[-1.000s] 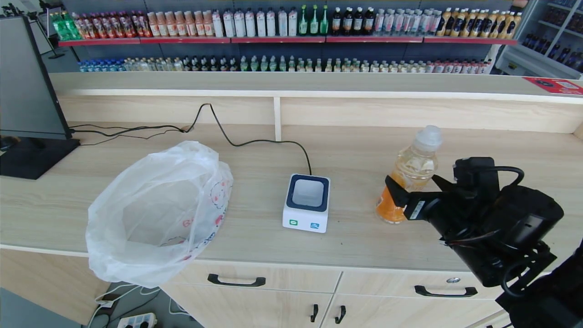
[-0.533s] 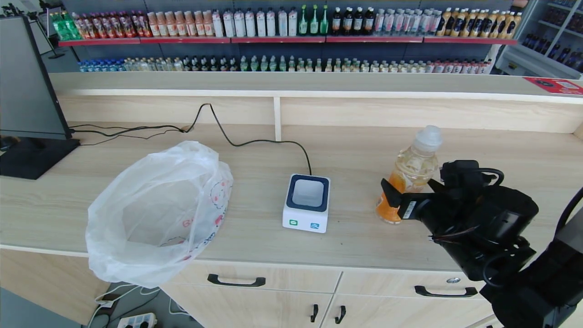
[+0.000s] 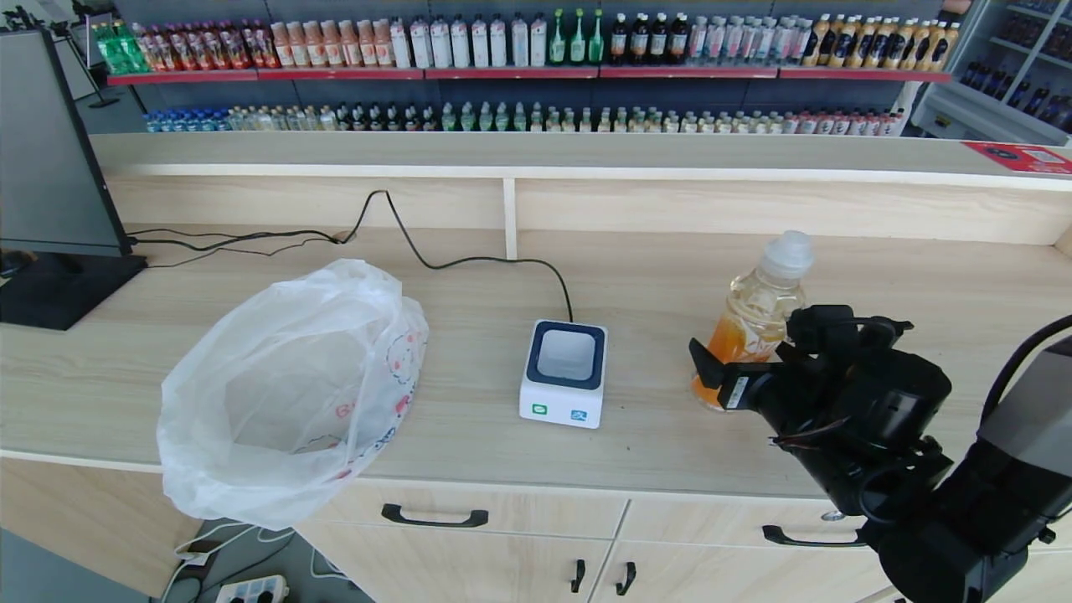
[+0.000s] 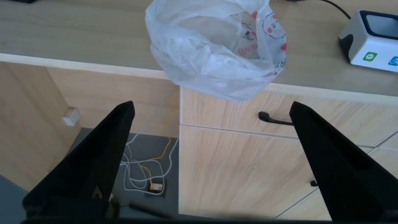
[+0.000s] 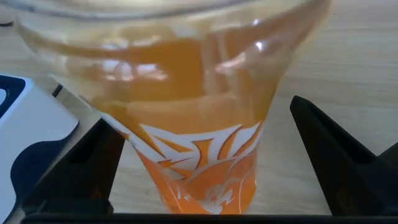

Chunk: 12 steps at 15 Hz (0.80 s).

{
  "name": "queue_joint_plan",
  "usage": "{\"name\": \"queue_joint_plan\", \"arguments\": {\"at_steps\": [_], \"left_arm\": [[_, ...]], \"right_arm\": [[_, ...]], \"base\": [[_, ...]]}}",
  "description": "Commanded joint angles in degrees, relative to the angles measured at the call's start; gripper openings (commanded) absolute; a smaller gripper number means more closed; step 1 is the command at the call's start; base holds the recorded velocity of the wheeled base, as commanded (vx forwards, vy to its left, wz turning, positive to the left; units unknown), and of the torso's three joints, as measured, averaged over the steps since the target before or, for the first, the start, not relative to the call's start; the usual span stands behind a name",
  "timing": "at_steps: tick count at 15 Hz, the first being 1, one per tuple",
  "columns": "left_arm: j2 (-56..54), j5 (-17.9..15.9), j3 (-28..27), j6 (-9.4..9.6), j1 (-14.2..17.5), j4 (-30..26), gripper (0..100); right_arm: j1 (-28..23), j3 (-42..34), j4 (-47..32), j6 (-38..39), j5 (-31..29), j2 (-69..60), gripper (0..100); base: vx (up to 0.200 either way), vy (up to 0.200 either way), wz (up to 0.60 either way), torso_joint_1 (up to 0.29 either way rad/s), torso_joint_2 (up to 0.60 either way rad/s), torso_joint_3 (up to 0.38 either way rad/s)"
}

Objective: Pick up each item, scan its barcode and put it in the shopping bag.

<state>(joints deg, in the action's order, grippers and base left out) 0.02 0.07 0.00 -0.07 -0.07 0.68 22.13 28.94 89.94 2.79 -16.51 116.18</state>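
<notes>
Left claw [image 4: 211,112] apart; right claw [image 5: 211,174] apart, straddled clear orange-labelled bottle [image 3: 758,310]; white box scanner [image 3: 564,385] stood between bottle and translucent plastic bag [image 3: 285,394].

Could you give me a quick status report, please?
Right gripper open, astride the bottle. Left gripper open, low before the cabinet. Bottle upright on counter, scanner to its left.

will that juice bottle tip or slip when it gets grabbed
The bottle is tall and narrow, upright on the counter, so a sideways nudge may tip it. It looks nearly full, so probably heavy for its size. Its smooth plastic could slip in the right pincer.
</notes>
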Motion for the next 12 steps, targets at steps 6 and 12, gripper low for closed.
{"name": "queue_joint_plan", "arguments": {"at_steps": [6,12], "left_arm": [[-0.02,0.01,0.00,-0.01,-0.01,0.02,100],[-0.02,0.01,0.00,-0.01,-0.01,0.02,100]], "right_arm": [[0.11,2.61,0.06,1.08,-0.02,1.77,100],[0.02,2.88,0.06,1.08,-0.02,1.77,100]], "base": [[0.000,0.000,0.00,0.000,0.00,0.000],[0.000,0.000,0.00,0.000,0.00,0.000]]}}
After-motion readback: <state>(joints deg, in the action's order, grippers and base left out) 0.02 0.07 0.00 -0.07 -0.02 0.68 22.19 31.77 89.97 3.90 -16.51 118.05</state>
